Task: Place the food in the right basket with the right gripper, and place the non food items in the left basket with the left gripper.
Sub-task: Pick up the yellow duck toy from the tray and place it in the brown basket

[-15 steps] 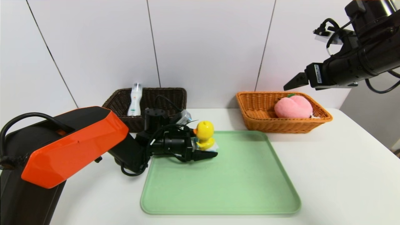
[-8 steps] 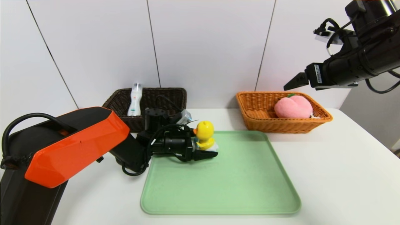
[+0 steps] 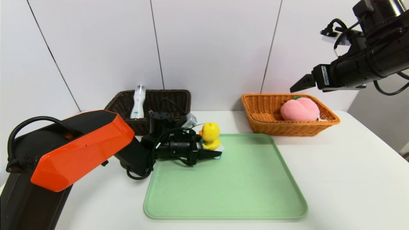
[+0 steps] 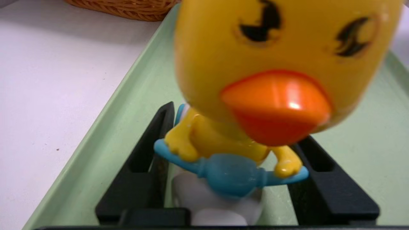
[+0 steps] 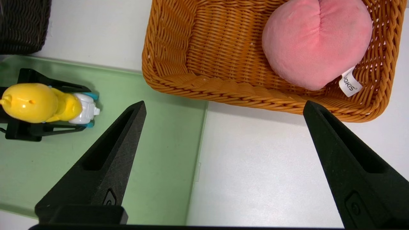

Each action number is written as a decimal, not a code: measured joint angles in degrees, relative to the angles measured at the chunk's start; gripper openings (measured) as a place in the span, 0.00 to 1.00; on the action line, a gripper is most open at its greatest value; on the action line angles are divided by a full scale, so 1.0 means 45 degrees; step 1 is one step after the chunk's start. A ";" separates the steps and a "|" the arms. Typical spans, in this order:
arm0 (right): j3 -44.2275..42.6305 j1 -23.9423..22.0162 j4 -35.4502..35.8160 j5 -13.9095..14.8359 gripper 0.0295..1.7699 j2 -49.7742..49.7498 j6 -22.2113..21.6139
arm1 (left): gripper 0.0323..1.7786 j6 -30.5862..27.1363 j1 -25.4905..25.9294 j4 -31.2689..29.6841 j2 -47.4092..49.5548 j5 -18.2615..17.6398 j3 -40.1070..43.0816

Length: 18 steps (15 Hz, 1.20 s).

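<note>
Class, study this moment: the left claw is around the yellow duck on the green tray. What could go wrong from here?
1. The left claw grips the duck low, by its wheeled base; the big head sits above, so it might tip or slip when lifted.
2. The white bottle leans at the dark basket edge; a careless drop could knock it.
3. The duck sits near the tray rim, which could catch it.

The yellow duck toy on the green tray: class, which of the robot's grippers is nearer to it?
Left. The left gripper has its jaws on either side of the yellow duck toy on the green tray. The right gripper hangs high over the orange basket, well away.
</note>
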<state>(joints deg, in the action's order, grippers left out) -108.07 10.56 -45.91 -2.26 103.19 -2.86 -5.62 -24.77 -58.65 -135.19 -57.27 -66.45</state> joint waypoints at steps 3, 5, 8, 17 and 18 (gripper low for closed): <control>0.0000 0.0000 0.0011 0.0000 0.96 0.0030 0.0051 | 0.47 0.0005 0.0016 -0.0024 -0.0092 0.0014 -0.0171; 0.0000 -0.0003 0.0005 0.0005 0.96 0.0057 0.0057 | 0.47 0.0000 0.0019 -0.0019 -0.0111 0.0011 -0.0190; 0.0068 -0.0003 0.0022 0.0005 0.96 0.0081 0.0051 | 0.47 0.0005 0.0030 -0.0019 -0.0125 0.0014 -0.0209; 0.0092 -0.0008 0.0022 0.0014 0.96 0.0043 0.0051 | 0.47 0.0723 -0.0122 -0.0054 0.0704 0.0122 -0.0190; 0.0098 -0.0008 0.0022 0.0014 0.96 0.0038 0.0057 | 0.47 0.0908 -0.0214 -0.0054 0.0929 0.0152 -0.0171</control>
<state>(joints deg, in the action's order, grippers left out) -107.63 10.52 -45.81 -2.19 103.36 -2.61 -1.54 -25.73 -58.89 -131.01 -56.59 -67.22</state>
